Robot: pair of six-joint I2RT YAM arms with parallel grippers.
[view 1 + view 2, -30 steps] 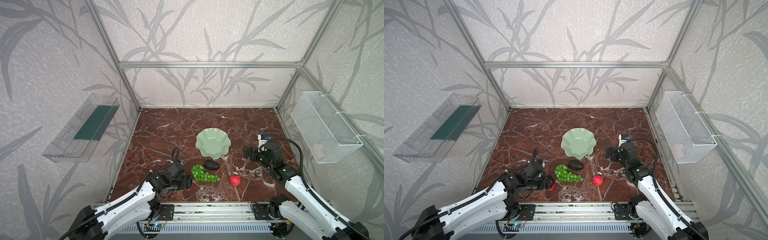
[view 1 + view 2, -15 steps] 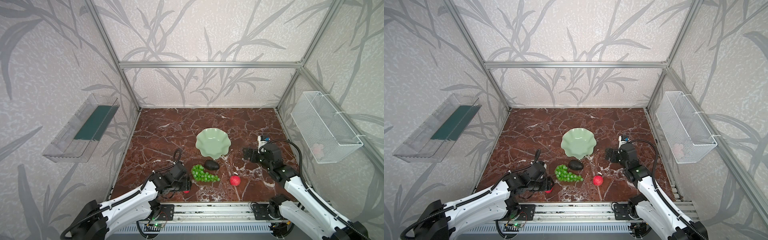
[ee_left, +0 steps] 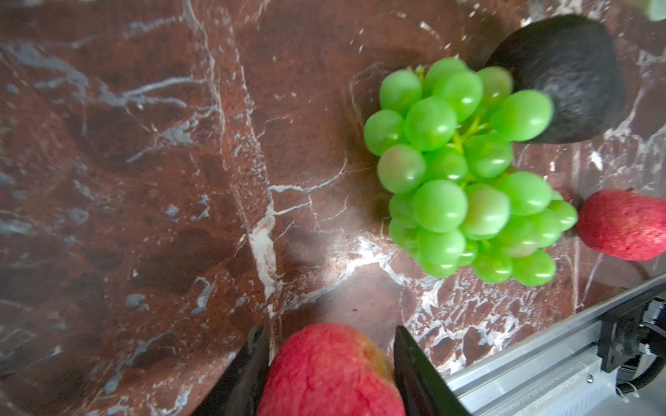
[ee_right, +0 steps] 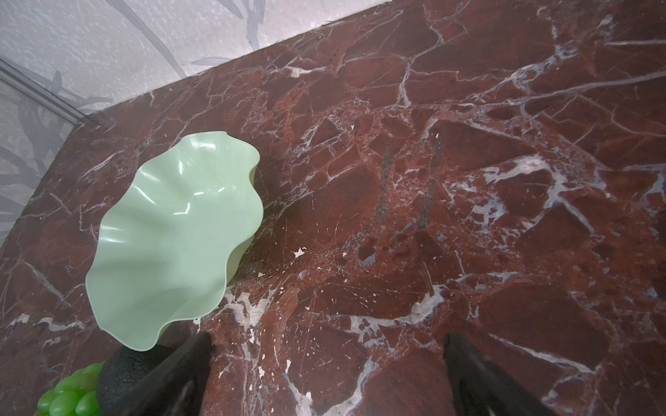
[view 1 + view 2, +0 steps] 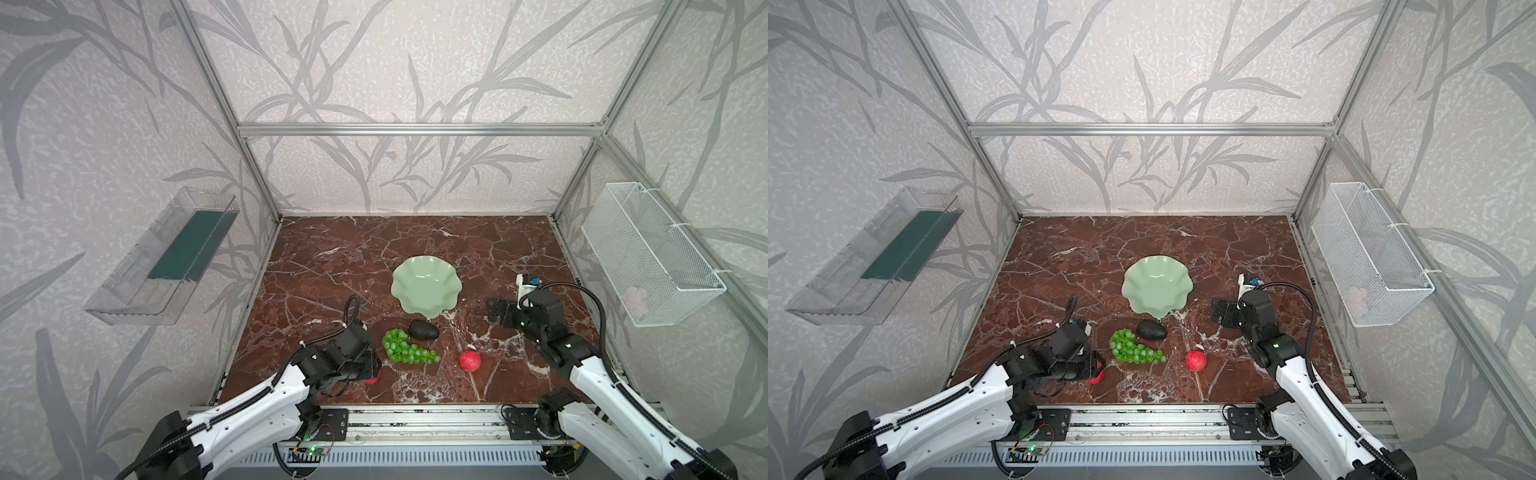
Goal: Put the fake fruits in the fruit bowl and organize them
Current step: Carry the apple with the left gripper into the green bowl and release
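My left gripper (image 3: 329, 336) is shut on a red apple (image 3: 329, 371), both black fingers pressed against its sides, near the front edge of the marble floor; in a top view only a sliver of that apple (image 5: 374, 378) shows under the gripper. Just right of it lie the green grapes (image 5: 405, 347), the dark avocado (image 5: 424, 330) and a second red apple (image 5: 470, 360). The pale green fruit bowl (image 5: 426, 286) stands empty behind them. My right gripper (image 4: 326, 342) is open with nothing in it, to the right of the bowl (image 4: 173, 234).
A white wire basket (image 5: 648, 253) hangs on the right wall and a clear plastic tray (image 5: 166, 257) on the left wall. A small white and blue device (image 5: 527, 280) is mounted on the right arm's wrist. An aluminium rail (image 5: 415, 419) runs along the front edge.
My left gripper has closed from open onto the red apple at the front left. The right arm has barely moved and stays open.
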